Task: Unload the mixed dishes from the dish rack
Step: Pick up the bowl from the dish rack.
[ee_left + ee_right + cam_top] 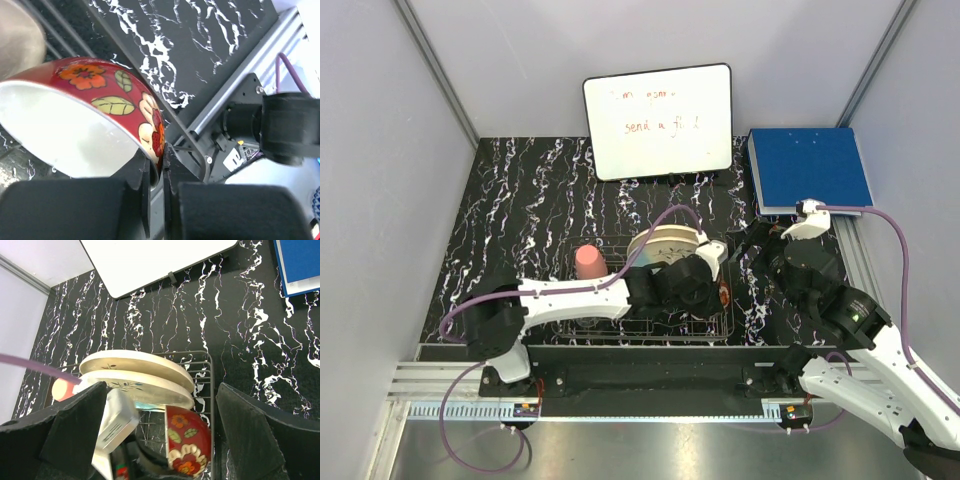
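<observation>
— Left end effector (156, 167): what was it doing?

— It was clamped on the rim of the bowl (75, 135), one finger inside and one outside. The bowl was red outside with orange flowers and green leaves, and white inside. It was tipped on its side at the right front corner of the dish rack (201, 371). I could not tell whether it rested on the wires.

— And the rest of the rack, starting from the left?

— The pink cup (590, 262) stood at the left end. Next came two cream plates leaning on edge, the rear plate (132, 361) just behind the front plate (150, 386). Each showed a small dark sprig. Their coloured bands could not be made out.

— Where did the rack sit?

— It sat on the black, white-veined counter (520, 200), towards the near edge. A whiteboard (658, 120) was propped up behind it.

— And the right end effector (162, 390)?

— It hovered just right of the rack with its fingers spread wide, gripping nothing and apart from the bowl. A flat blue case (810, 168) lay in the counter's far right corner.
</observation>
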Robot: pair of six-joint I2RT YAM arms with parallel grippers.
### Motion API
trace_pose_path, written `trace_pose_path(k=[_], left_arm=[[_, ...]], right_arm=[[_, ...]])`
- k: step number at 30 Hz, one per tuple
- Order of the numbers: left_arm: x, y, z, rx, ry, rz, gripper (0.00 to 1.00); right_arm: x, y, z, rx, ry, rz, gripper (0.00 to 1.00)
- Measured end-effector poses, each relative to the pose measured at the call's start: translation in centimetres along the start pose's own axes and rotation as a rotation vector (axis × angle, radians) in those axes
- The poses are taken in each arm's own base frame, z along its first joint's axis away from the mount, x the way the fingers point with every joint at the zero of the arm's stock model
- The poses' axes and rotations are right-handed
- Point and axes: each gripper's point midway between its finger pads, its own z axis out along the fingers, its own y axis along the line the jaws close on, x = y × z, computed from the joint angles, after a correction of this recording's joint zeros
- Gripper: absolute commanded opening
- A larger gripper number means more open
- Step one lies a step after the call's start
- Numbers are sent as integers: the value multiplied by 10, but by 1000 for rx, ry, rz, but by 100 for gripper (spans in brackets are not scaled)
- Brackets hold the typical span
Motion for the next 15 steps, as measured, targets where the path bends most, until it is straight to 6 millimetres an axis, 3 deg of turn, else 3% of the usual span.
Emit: trace_pose_path(k=[6,15], left_arm=[[-7,-3,-23,0,-10,60,0],[-41,-4,-80,-51,-50,180,0]], right_arm=[[0,0,0,0,0,-4,100],[-6,3,-2,-7,-10,-9,100]])
